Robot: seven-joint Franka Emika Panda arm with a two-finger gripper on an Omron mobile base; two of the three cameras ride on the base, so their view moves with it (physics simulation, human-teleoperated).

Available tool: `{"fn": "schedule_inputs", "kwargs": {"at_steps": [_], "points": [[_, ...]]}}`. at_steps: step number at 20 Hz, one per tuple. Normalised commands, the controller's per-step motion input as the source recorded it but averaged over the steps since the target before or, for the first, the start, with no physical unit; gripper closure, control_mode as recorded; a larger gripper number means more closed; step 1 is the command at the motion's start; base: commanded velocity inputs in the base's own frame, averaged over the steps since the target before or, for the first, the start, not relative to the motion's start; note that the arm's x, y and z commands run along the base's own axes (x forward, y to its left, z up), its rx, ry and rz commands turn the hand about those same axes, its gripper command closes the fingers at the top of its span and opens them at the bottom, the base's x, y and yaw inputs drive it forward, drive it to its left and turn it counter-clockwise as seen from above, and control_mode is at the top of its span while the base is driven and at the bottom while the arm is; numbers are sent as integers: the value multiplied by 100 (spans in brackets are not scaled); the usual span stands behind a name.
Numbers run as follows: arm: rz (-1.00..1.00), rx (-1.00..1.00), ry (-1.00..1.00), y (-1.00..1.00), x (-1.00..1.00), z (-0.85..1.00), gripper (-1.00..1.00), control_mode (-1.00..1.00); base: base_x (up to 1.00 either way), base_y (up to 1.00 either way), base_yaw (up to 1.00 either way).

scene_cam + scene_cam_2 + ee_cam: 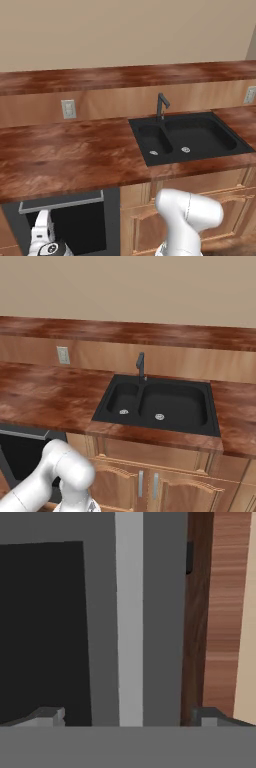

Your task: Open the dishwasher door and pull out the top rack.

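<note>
From the left base view I see the dishwasher door [75,225] at about 7 o'clock, a black panel under the wooden counter [65,155], its silver bar handle [61,202] running across the top. The arm's hand sits low at the bottom left, right in front of the door's lower left part; the fingers themselves are cut off there, so I cannot judge their spread from this side. The black sink [187,137] lies well apart toward 3 o'clock. In the right base view the door [22,453] shows at 8 o'clock, partly behind the white arm, with the handle [24,433] just under the counter edge. In the hand view the gripper [130,717] is spread wide with nothing between the tips; the two fingertips [47,716] stand at 7 and 5 o'clock. The handle [129,617] runs from 12 to 6 o'clock between them, appearing vertical because the hand is rolled, with the door [42,632] at 9 o'clock.
</note>
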Motion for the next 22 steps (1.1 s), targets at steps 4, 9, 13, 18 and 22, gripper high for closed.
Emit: {"fn": "schedule_inputs", "kwargs": {"at_steps": [4, 9, 13, 18, 22], "points": [[-6, -4, -16, 20, 10, -4, -100, -100, 0, 0, 0], [-7, -1, -11, 4, 19, 0, -100, -100, 0, 0, 0], [-6, 0, -8, 0, 31, 0, -100, -100, 0, 0, 0], [-5, 0, -1, 0, 45, -8, -100, -100, 0, 0, 0], [-2, 0, 0, 0, 48, -56, -100, -100, 0, 0, 0]]}}
